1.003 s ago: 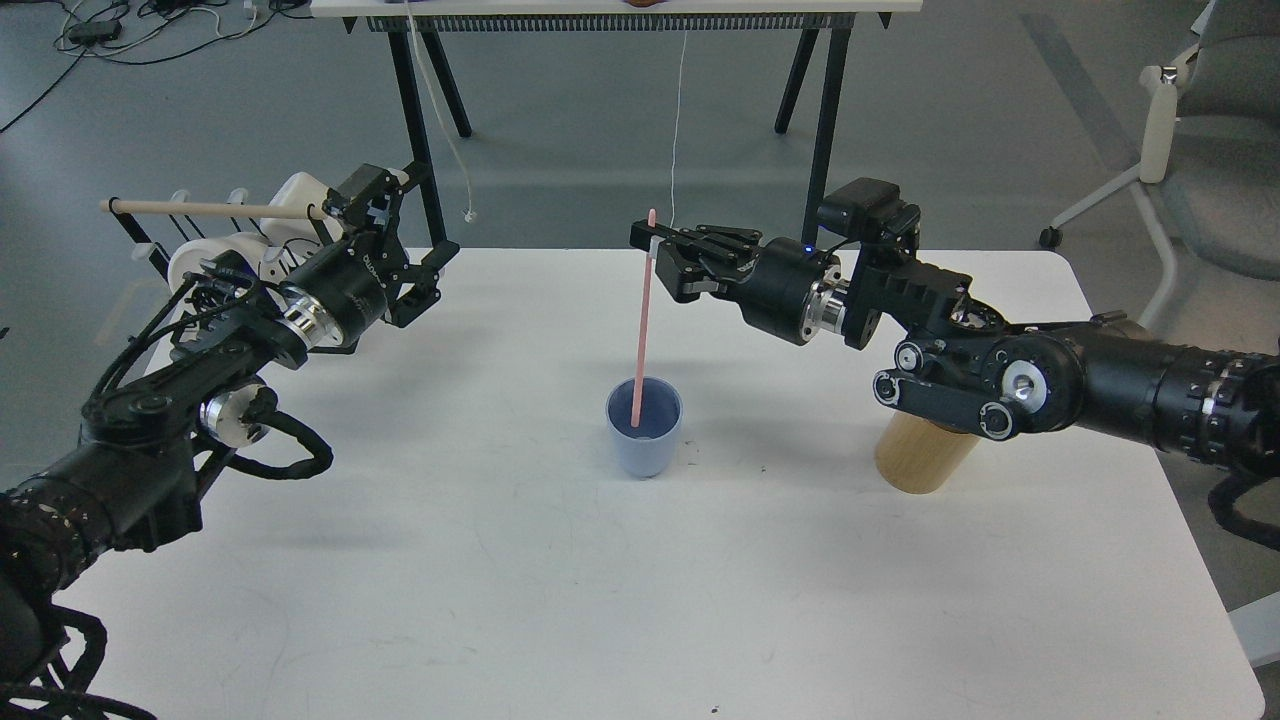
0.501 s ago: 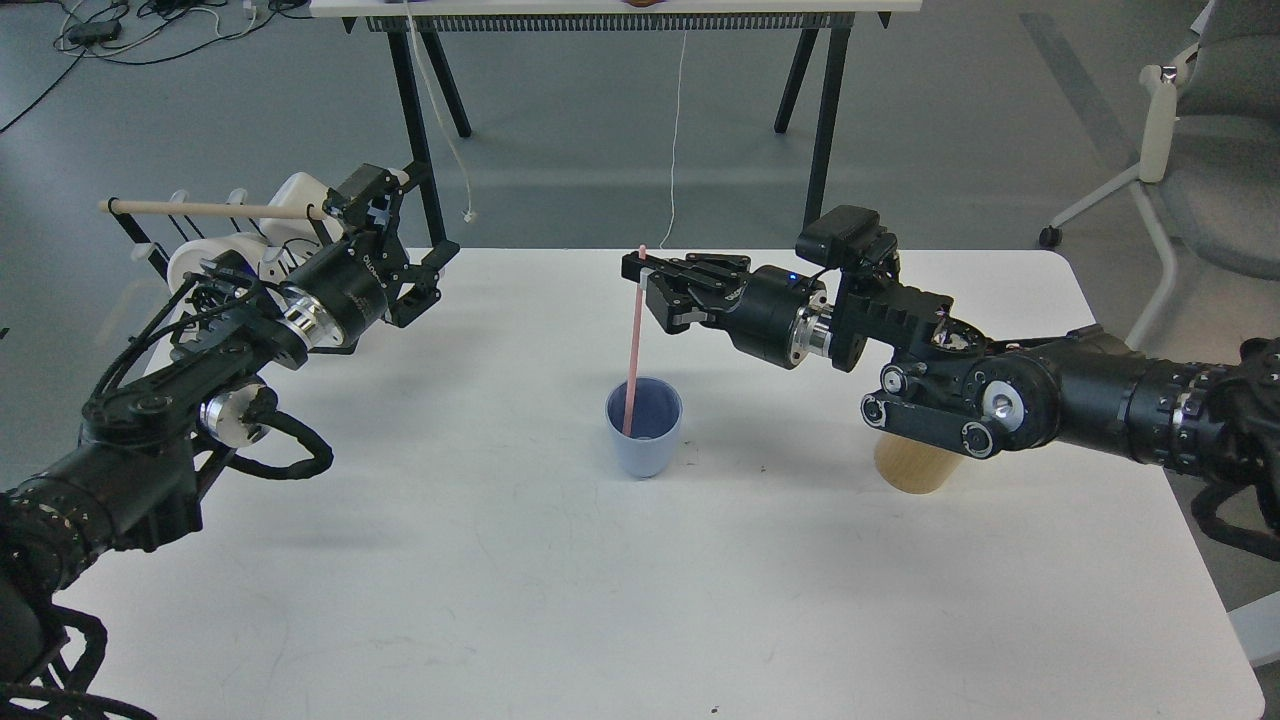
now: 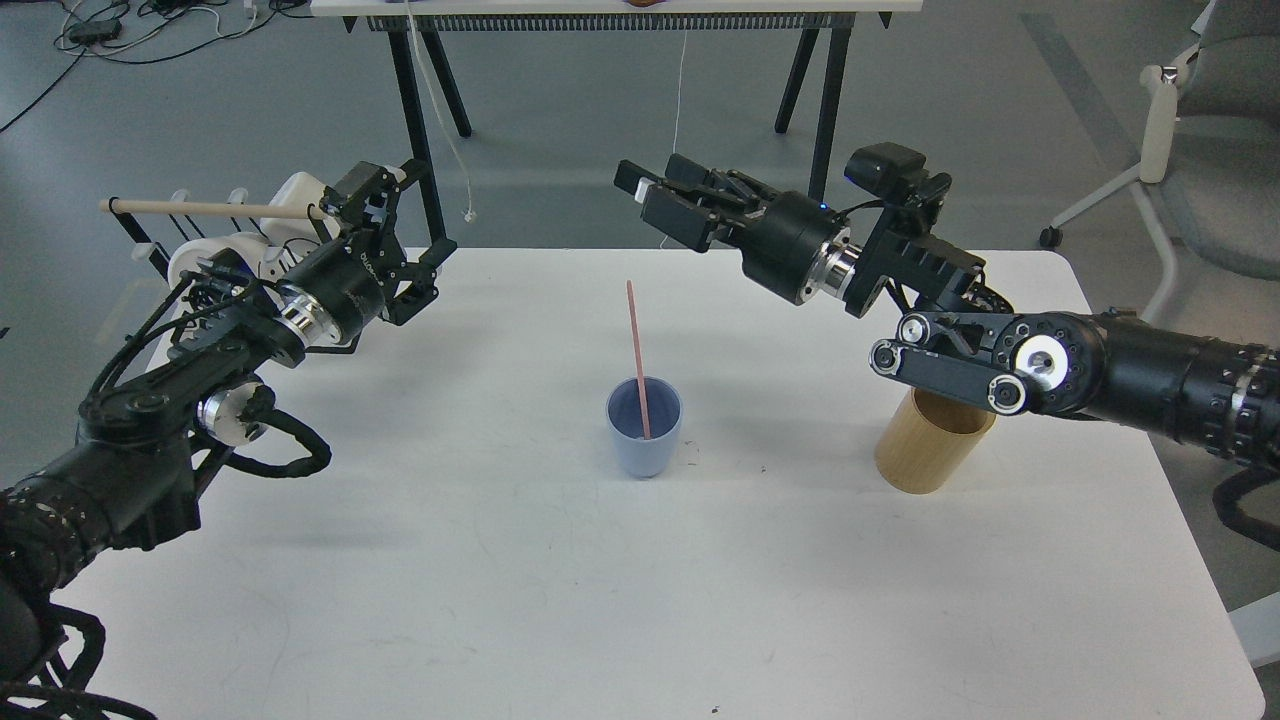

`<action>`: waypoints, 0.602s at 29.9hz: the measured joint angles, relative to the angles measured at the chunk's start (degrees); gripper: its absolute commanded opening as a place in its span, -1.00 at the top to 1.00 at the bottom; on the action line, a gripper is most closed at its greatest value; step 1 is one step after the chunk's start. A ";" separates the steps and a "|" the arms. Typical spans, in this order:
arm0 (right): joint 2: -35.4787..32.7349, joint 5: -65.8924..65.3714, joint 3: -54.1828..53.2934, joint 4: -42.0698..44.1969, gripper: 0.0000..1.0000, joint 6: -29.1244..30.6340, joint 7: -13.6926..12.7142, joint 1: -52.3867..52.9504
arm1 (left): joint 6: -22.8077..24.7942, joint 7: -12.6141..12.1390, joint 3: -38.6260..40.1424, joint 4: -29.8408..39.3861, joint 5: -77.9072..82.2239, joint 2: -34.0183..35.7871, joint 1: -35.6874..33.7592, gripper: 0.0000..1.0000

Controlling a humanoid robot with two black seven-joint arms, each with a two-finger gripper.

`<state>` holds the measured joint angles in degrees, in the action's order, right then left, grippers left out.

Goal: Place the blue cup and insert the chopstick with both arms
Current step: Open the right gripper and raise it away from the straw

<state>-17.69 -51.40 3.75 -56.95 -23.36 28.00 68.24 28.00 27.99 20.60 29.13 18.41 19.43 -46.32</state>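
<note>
- The small pale blue matte cup (image 3: 644,428) stands upright on the white table (image 3: 600,590), about mid-table, well clear of the edges.
- The long thin pink chopstick (image 3: 637,355) is in the cup, lower end inside, leaning slightly left at the top. Nothing touches it.
- The right gripper (image 3: 662,198) hovers above and to the right of the stick's top, over the far edge of the table, holding nothing. Its fingers look parted, so it reads as open.
- The left gripper (image 3: 400,215) sits far left by the black wire rack with the pale wooden rod (image 3: 205,209). It's empty, with its fingers spread.
- The tan wooden cylinder (image 3: 932,447) stands on the right, partly under the right arm.
- Judging by this, the insert step looks done. What's left is just pulling both arms back without clipping the stick or the cylinder.
</note>
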 measured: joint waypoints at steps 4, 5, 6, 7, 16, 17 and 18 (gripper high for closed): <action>-1.92 7.71 -12.19 -3.97 -0.99 0.85 0.00 -6.95 | 0.00 0.00 0.26 0.22 -0.08 0.00 -0.17 -0.98; -2.21 9.74 -16.00 -4.73 -0.99 1.59 0.00 -9.06 | 0.00 0.00 0.39 0.25 -0.10 0.00 -0.17 -0.99; -2.27 11.60 -19.18 -5.30 -0.98 2.72 0.00 -10.98 | 0.01 0.00 0.55 0.35 -0.12 0.02 -0.17 -0.99; -2.29 14.03 -22.59 -5.92 -0.98 4.87 0.00 -13.12 | 0.01 0.00 0.71 0.43 -0.12 0.07 -0.17 -0.98; -2.41 35.28 -37.20 -4.00 -0.99 38.05 -0.01 -23.85 | 0.00 0.00 1.55 0.66 -0.14 0.35 -0.16 -0.99; -2.31 36.04 -37.38 -3.37 -0.99 40.71 0.00 -24.19 | 0.00 0.00 1.55 0.66 -0.14 0.39 -0.09 -0.99; -2.18 36.51 -37.48 -2.67 -0.99 42.74 -0.01 -24.60 | 0.01 0.00 1.55 0.66 -0.14 0.40 -0.01 -0.99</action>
<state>-19.88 -14.89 -33.73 -59.62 19.37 27.99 43.64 28.00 27.99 22.15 29.80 18.27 19.83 -46.33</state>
